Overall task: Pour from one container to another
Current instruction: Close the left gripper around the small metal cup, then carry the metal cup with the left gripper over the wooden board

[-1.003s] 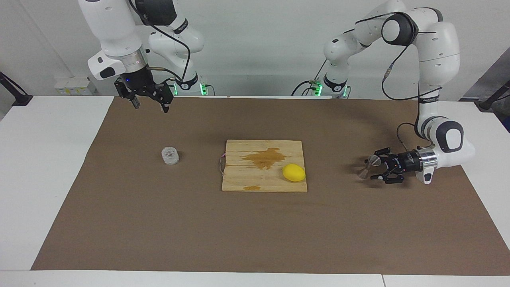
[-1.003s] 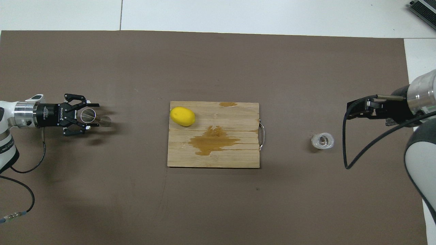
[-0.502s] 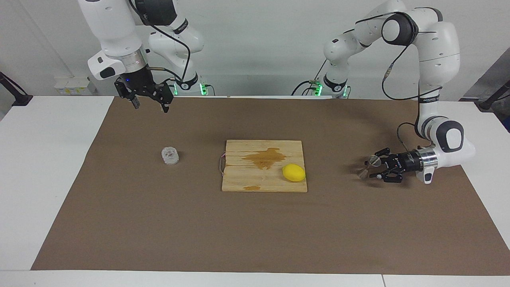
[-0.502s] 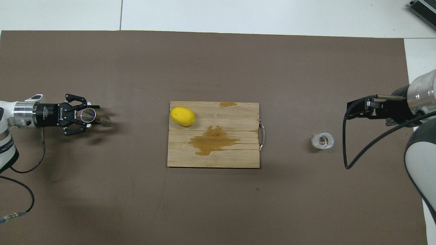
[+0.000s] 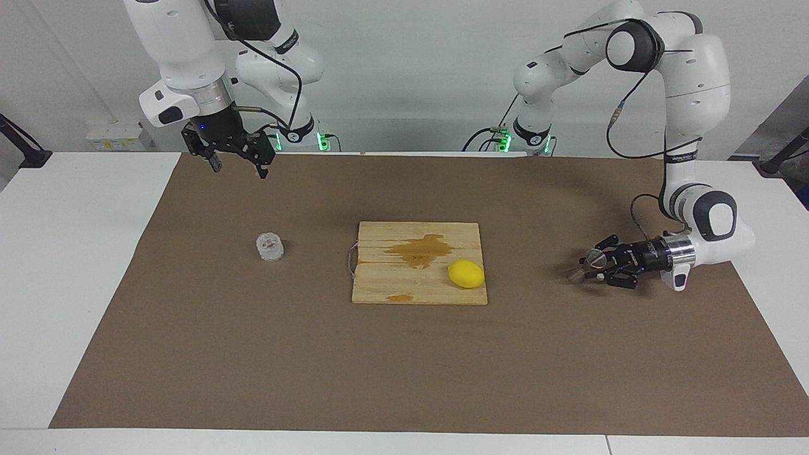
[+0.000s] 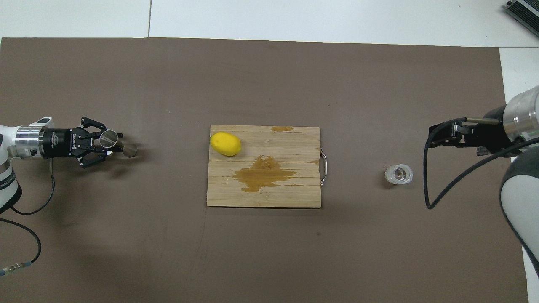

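Jigger point(image 5: 584, 266) is sitting at the left arm's end of the mat, and I am clamping the left gripper point(image 6: 110, 142) around its waist; I am squeezing gently so it stays upright. Right gripper point(image 5: 239, 166) is waiting released above the mat, well apart from the glass cup point(image 5: 270, 247).

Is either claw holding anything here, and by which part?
The left claw closes around the steel jigger near its waist; a firm hold cannot be told. The right claw holds nothing.
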